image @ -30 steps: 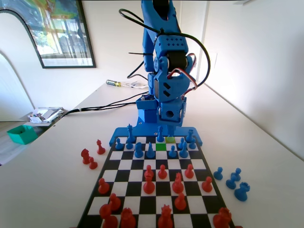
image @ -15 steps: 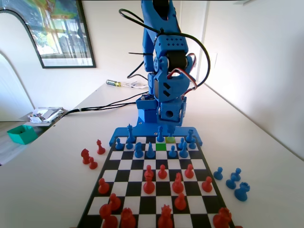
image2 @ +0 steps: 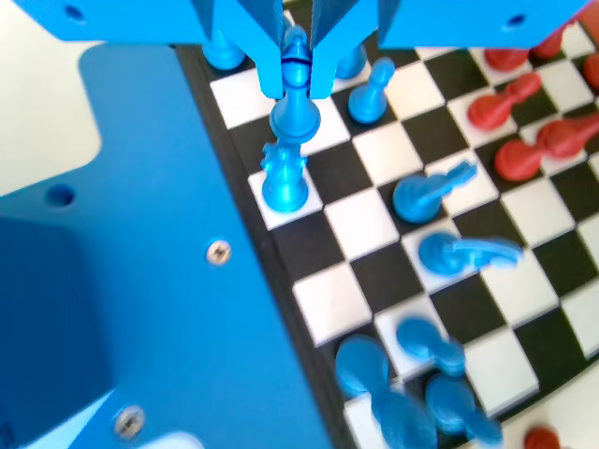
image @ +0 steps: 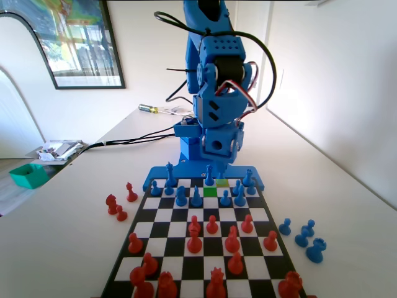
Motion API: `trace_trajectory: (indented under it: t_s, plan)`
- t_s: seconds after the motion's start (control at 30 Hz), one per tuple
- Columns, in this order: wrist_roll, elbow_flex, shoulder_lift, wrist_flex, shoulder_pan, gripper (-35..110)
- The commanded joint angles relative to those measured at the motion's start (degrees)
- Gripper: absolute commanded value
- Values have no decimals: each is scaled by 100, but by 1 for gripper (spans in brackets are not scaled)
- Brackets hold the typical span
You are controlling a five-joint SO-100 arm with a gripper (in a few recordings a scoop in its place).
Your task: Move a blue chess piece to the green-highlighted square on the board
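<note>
In the wrist view my gripper (image2: 296, 86) is shut on the narrow top of a slim blue chess piece (image2: 295, 108), which hangs over a dark square at the board's (image2: 360, 224) back edge. A second blue piece (image2: 284, 180) stands just below it. In the fixed view the gripper (image: 214, 166) is at the board's (image: 172, 215) far end, with the blue chess piece (image: 209, 175) under it on the back row. The green-highlighted square (image: 210, 192) lies one row nearer, diagonally in front of that piece, to the left. A paler yellowish-green square (image: 222, 182) is under the piece.
Blue pieces (image: 180, 197) flank the green square on both sides. Red pieces (image: 212, 225) fill the board's near half. Several blue pieces (image: 304, 234) stand off the board at right, red ones (image: 115, 206) at left. A green bin (image: 28, 175) sits far left.
The arm's wrist and gripper head have risen a little and swung slightly to the left in the fixed view. The pieces on the board have not moved.
</note>
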State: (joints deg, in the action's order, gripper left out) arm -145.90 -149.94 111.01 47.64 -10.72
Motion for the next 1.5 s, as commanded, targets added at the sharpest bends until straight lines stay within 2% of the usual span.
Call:
trace_trajectory:
  t_s: [0.0, 0.5, 1.0, 1.47]
  plan:
    - [-229, 211, 149, 70, 229, 1]
    - [-281, 606, -202, 62, 905, 1]
    - [-149, -62, -343, -712, 729, 1]
    - [-62, -79, -343, -738, 721, 3]
